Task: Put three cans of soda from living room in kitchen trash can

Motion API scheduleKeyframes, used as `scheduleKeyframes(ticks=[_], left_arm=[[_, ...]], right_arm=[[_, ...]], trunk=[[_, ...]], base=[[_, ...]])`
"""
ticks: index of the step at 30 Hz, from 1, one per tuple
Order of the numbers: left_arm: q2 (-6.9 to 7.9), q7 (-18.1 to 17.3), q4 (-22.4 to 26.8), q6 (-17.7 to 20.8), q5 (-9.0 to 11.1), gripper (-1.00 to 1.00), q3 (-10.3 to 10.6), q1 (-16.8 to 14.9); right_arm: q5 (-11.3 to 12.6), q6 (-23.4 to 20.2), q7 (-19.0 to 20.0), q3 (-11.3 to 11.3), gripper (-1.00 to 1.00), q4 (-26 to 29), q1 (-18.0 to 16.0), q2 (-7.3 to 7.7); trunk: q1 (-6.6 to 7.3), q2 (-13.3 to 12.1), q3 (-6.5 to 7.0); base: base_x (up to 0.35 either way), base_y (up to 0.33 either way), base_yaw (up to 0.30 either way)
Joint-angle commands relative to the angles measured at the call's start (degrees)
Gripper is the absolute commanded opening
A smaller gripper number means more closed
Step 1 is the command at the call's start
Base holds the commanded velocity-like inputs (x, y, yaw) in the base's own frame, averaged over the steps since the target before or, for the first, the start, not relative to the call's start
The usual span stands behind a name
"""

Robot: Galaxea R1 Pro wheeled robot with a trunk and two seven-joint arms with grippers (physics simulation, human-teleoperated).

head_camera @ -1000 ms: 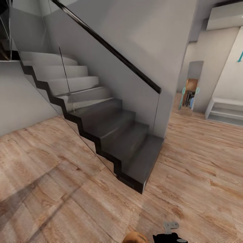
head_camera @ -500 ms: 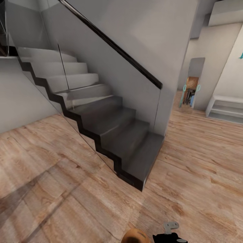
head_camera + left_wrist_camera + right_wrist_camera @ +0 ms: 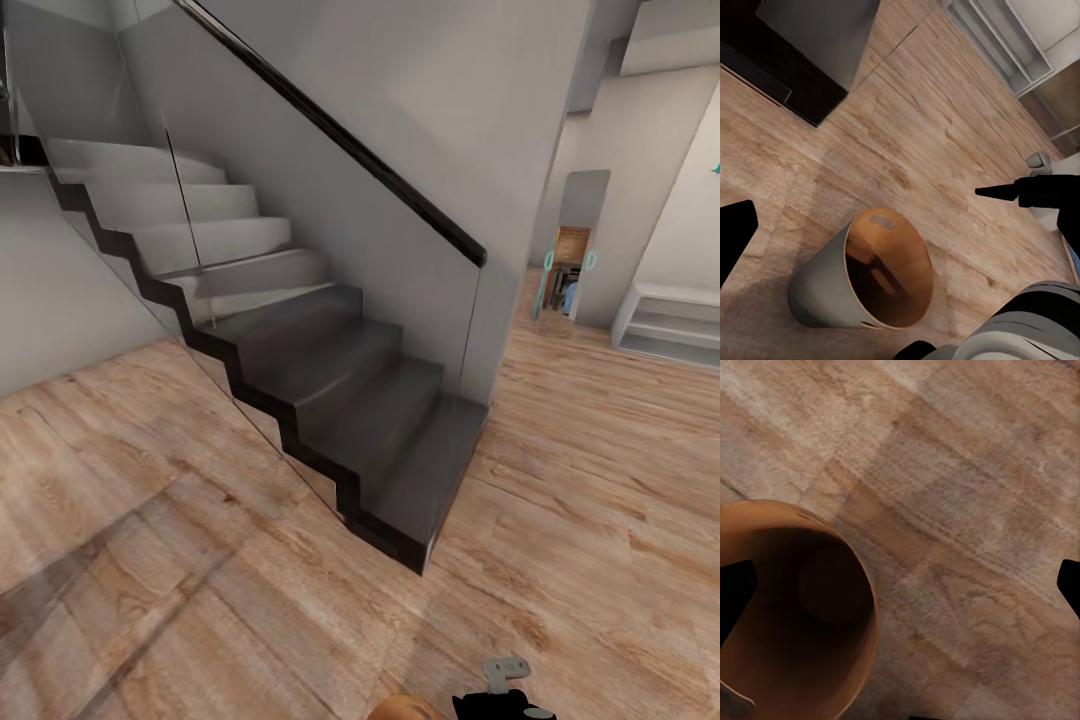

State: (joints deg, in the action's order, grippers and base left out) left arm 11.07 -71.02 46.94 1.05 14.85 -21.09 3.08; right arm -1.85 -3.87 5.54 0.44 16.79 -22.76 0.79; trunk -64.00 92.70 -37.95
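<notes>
The tash can (image 3: 862, 277), pale grey outside and brown inside with an oval slot near its rim, sits tilted just above the wood floor, its mouth toward the left wrist camera. My left gripper (image 3: 900, 240) is open, its black fingers (image 3: 735, 240) far apart on either side of the bin. My right gripper (image 3: 900, 600) is open too; the bin's brown inside (image 3: 802, 615) fills one side of its view, and the rim passes between the fingers. In the head view the bin's rim (image 3: 405, 708) shows beside the right gripper (image 3: 500, 705). The soda cans are out of view.
A dark staircase (image 3: 360, 420) with a glass balustrade and black handrail (image 3: 350, 150) rises ahead on the left. Light wood plank floor (image 3: 600, 480) spreads to the right toward a narrow doorway (image 3: 568, 270) and low white shelves (image 3: 670, 330).
The whole head view has shifted slightly, so the camera moved relative to the stairs. The bin's rim rose a little at the picture's lower edge, then sank again.
</notes>
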Motion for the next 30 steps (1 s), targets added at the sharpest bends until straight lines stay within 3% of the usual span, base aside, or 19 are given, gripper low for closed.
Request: scheduleKeyframes(ticks=[1, 10, 30], left_arm=[[0.00, 0.0, 0.0, 0.0, 0.0, 1.00, 0.0, 0.0], [0.00, 0.0, 0.1, 0.0, 0.0, 1.00, 0.0, 0.0], [0.00, 0.0, 0.1, 0.0, 0.0, 1.00, 0.0, 0.0]], right_arm=[[0.0, 0.0, 0.0, 0.0, 1.00, 0.0, 0.0, 0.02], [0.0, 0.0, 0.0, 0.0, 1.00, 0.0, 0.0, 0.01], [0.0, 0.0, 0.0, 0.0, 1.00, -0.1, 0.0, 0.00]], trunk=[[0.00, 0.0, 0.00], [0.00, 0.0, 0.00], [-4.39, 8.0, -4.87]], base=[[0.004, 0.000, 0.000], [0.001, 0.000, 0.000], [0.000, 0.000, 0.000]])
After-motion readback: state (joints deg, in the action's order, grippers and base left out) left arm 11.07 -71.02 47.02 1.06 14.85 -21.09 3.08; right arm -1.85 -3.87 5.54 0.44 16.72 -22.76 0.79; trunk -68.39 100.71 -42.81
